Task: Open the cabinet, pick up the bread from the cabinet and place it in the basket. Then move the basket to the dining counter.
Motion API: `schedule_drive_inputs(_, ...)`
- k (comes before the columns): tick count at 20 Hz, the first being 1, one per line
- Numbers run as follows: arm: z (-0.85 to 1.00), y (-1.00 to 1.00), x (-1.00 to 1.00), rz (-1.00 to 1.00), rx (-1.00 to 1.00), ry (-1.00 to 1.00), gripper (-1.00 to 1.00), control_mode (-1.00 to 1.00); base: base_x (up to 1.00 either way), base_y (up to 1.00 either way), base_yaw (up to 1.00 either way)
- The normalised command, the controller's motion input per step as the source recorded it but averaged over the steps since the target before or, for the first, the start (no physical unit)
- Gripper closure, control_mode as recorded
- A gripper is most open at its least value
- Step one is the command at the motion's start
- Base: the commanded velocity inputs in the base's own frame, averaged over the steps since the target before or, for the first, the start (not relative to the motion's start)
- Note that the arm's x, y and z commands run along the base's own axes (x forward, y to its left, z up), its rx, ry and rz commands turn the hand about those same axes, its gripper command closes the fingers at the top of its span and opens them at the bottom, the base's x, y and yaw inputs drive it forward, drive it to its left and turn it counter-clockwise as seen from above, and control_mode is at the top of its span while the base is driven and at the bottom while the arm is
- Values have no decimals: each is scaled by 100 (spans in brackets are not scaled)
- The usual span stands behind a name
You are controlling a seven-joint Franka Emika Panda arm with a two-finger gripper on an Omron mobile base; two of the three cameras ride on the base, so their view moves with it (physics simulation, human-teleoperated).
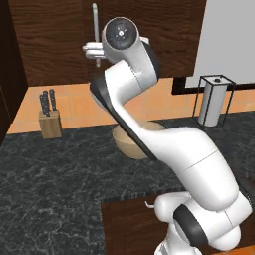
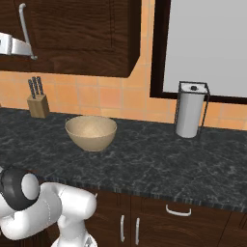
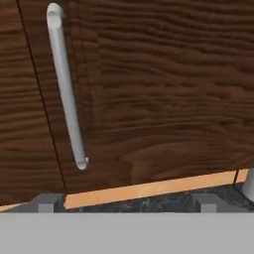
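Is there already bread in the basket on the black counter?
No, in the right base view the basket sits empty, its tan inside bare.

A rendered home kitchen, as I see it from the rig: dark wood-grain wall cabinet (image 2: 87, 34) with a silver bar handle (image 3: 66, 89) at upper left, orange tiled backsplash (image 2: 111, 99) mid-frame, black marbled countertop (image 2: 144, 164) carrying a knife block (image 2: 37, 102), paper-towel holder (image 2: 190, 110) and tan basket (image 2: 90, 132); drawers (image 2: 178, 217) below.
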Motion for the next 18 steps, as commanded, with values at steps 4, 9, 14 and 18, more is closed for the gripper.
schedule_drive_inputs(4, 16, 35, 22, 10, -1, 15, -100, -100, 0, 0, 0)
schedule_drive_inputs(9, 0, 25, 41, 0, 0, 8, -100, -100, 0, 0, 0)
schedule_drive_inputs(14, -1, 0, 55, -1, -1, 2, -100, -100, 0, 0, 0)
schedule_drive_inputs(18, 0, 1, 53, -3, -3, 5, -100, -100, 0, 0, 0)
